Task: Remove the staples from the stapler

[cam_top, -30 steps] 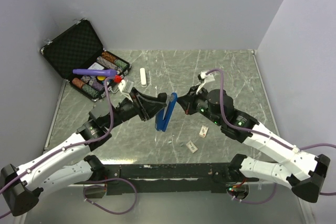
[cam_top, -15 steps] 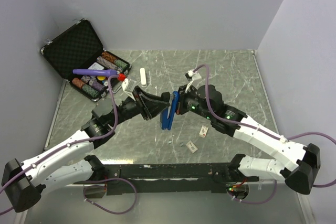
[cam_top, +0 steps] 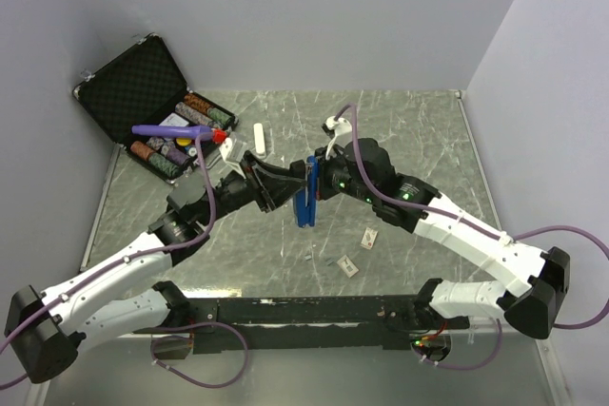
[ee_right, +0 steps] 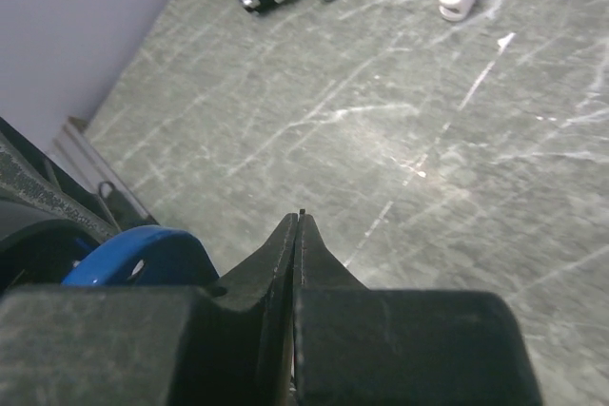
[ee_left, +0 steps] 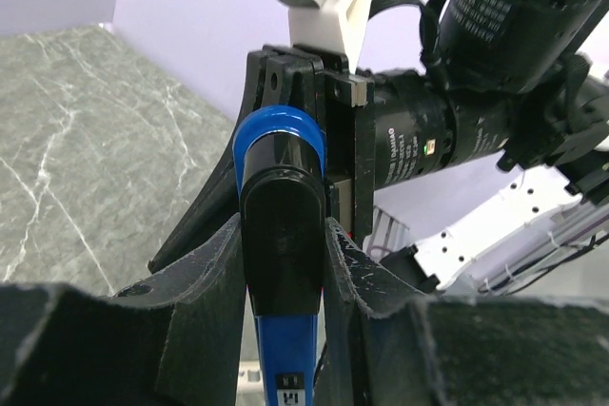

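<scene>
My left gripper is shut on the blue stapler and holds it above the middle of the table, nearly upright. In the left wrist view both pads clamp the black end of the stapler, with the left gripper around it. My right gripper is shut with nothing in it, its tips free, reaching past the stapler's top end. In the right wrist view the right gripper shows jaws closed flat together, and the stapler's blue end lies just to their left. The staples are hidden.
An open black case with poker chips sits at the back left, a purple pen across it. A white bar lies beside it. Two small paper tags lie near the front right.
The right arm has swung left until its closed tips reach past the stapler's top. The left gripper has turned the stapler from slanted to nearly upright and shifted it slightly right.
</scene>
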Controlling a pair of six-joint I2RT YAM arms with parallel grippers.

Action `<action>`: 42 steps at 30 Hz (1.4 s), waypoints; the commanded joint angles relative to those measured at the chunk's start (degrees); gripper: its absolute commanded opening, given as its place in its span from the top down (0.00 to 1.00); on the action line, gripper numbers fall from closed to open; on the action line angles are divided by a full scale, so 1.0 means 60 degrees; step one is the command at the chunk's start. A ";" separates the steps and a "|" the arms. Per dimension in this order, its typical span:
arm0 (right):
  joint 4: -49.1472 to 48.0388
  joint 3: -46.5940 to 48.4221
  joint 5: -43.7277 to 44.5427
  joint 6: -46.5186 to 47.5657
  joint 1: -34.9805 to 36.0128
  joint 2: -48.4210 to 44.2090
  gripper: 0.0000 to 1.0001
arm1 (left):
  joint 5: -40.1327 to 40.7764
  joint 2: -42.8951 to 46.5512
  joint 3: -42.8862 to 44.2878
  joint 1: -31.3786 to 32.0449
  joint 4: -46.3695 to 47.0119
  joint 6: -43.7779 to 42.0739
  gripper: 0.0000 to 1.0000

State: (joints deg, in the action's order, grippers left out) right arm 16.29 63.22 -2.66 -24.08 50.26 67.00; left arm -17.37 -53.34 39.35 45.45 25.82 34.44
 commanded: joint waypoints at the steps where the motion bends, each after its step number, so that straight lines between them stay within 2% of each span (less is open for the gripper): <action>1: -0.0695 0.0801 -0.1681 0.0716 0.0676 0.0288 1.00 | -0.1426 -0.0675 0.0487 0.0350 -0.0378 -0.0172 0.99; 5: -0.0533 0.0670 -0.1302 0.0790 0.0676 0.0128 1.00 | -0.1311 -0.0588 0.0516 0.0364 -0.0495 -0.0231 0.99; 13: 0.0199 0.0319 0.0338 0.1141 0.0516 -0.0604 1.00 | 0.0298 -0.0440 0.0970 0.0379 -0.1475 -0.0627 0.99; 16: 0.0550 -0.0033 0.0881 0.1083 -0.0054 -0.1087 1.00 | 0.1017 -0.0660 0.1189 0.0364 -0.1813 -0.0700 0.99; 21: 0.0887 -0.0751 0.0765 0.1039 -0.1285 -0.1981 1.00 | 0.2159 -0.0938 0.1410 0.0364 -0.1990 -0.0715 0.99; 26: 0.1342 -0.1132 0.1439 0.1039 -0.1667 -0.2451 0.99 | 0.3375 -0.1465 0.1994 0.0350 -0.2325 -0.0788 0.99; 32: 0.1093 -0.1688 0.1000 0.0703 -0.1756 -0.2554 1.00 | 0.4900 -0.3220 0.3648 0.0102 -0.3468 -0.0876 0.99; 37: 0.0946 -0.1923 0.0634 0.0512 -0.1756 -0.2510 1.00 | 0.4227 -0.5358 0.5143 -0.0952 -0.4127 -0.0452 0.99; 42: 0.0888 -0.2099 0.0284 0.0380 -0.1756 -0.2568 1.00 | 0.4870 -0.7555 0.6884 -0.1642 -0.5253 -0.0670 0.99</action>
State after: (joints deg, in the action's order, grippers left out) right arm 23.49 51.31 1.45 -20.56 39.97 52.42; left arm 8.43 -91.64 72.12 38.37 -1.48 30.15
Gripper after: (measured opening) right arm 0.008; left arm 0.364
